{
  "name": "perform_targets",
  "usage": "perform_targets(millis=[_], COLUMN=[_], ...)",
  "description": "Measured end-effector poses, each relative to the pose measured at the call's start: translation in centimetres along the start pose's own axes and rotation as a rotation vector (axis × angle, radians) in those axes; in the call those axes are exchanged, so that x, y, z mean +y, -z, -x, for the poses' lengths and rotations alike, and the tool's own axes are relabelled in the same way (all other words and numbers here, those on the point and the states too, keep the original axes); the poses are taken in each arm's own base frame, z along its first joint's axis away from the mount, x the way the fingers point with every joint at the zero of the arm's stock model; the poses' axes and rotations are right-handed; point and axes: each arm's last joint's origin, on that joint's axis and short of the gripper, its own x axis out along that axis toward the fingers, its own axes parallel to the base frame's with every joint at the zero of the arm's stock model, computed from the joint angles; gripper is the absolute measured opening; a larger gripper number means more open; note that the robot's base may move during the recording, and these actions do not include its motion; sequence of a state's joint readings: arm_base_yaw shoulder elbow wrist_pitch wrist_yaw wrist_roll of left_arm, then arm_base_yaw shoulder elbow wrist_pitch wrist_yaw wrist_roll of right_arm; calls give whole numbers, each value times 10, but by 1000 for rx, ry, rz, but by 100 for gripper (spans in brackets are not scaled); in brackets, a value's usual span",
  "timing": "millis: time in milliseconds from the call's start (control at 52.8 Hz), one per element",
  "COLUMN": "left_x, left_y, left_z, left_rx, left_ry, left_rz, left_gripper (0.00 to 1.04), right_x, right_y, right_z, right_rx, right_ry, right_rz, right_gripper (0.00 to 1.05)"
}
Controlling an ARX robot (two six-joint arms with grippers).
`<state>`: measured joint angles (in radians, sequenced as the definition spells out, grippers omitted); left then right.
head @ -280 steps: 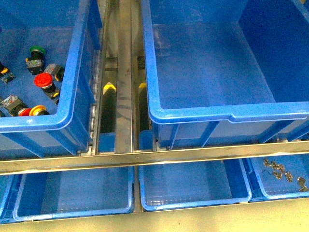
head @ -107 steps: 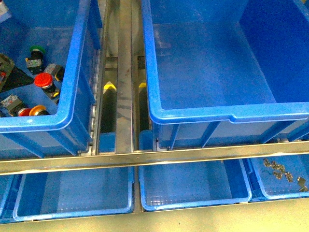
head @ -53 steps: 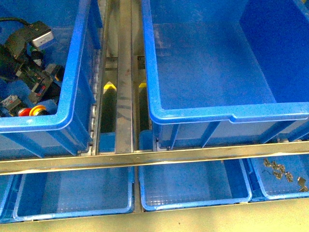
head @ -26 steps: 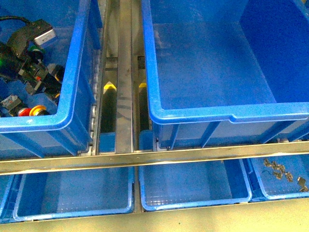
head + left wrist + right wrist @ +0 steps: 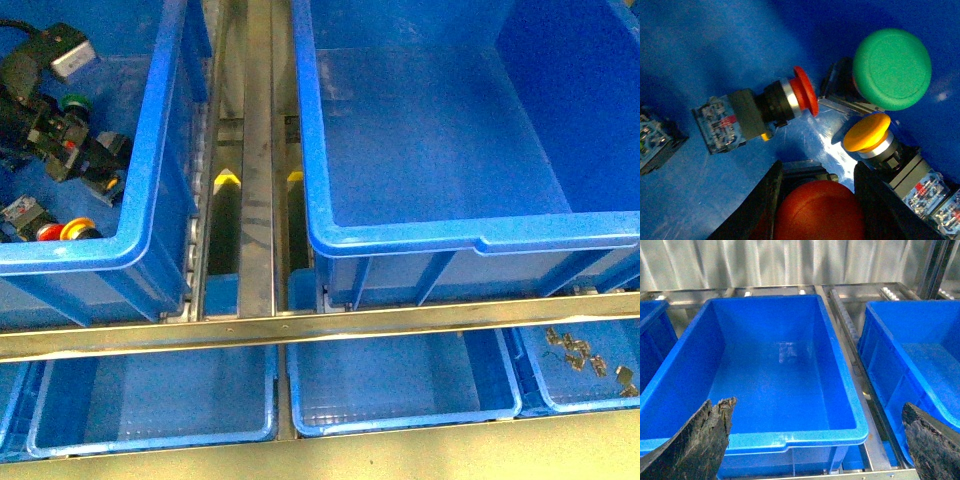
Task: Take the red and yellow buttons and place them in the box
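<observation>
Left hand [image 5: 816, 197]: dark fingers [image 5: 762, 200] press against both sides of a round red mushroom-cap push-button switch [image 5: 820, 215] and are clamped on it. The front view shows this hand low inside the left blue plastic crate [image 5: 160, 150], among the switches there.

On that crate's floor, in the left wrist view:
- A second red-capped switch with a black-grey boxy body [image 5: 755, 107] lies on its side, apart from the held one.
- A yellow-capped switch [image 5: 867, 132] lies just beside one finger.
- A large green-capped switch [image 5: 892, 67] overlaps the yellow cap's far edge.
- A grey switch body [image 5: 655, 140] sits at the frame edge; cap not visible.

Right hand [image 5: 815, 407]: fingers [image 5: 695, 440] spread wide, gripping nothing, above the large deep bright-blue plastic box [image 5: 790, 432].

In the front view the box stands to the right of the left crate. A metal rail [image 5: 258, 150] runs between them. The held switch is in the left crate, well apart from the box.

Shallow blue trays [image 5: 150, 400] sit on the lower level. The rightmost holds small metal clips [image 5: 585, 355].
</observation>
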<state>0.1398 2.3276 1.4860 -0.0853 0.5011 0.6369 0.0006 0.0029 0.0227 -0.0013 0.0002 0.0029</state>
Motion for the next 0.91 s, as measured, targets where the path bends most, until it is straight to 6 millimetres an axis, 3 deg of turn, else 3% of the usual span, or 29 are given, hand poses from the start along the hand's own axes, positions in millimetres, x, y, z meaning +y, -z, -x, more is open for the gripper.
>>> perform_targets(millis=[227, 398, 492, 663, 909], left_x=[27, 32, 24, 9, -35], left_y=[-8, -12, -14, -25, -43], left_z=[49, 88, 107, 125, 123], left_rx=[-96, -198, -240, -297, -286], left_ry=[-29, 8, 67, 132, 242], left_rz=[289, 524, 646, 793, 880], left_gripper=[34, 34, 34, 34, 34], right_x=[0, 0, 0, 0, 0], right_y=[0, 0, 0, 0, 0], right_z=[0, 0, 0, 0, 0], right_rx=[0, 0, 0, 0, 0], right_ry=[0, 0, 0, 0, 0], right_rz=[0, 0, 0, 0, 0], right_gripper=[99, 99, 99, 99, 99])
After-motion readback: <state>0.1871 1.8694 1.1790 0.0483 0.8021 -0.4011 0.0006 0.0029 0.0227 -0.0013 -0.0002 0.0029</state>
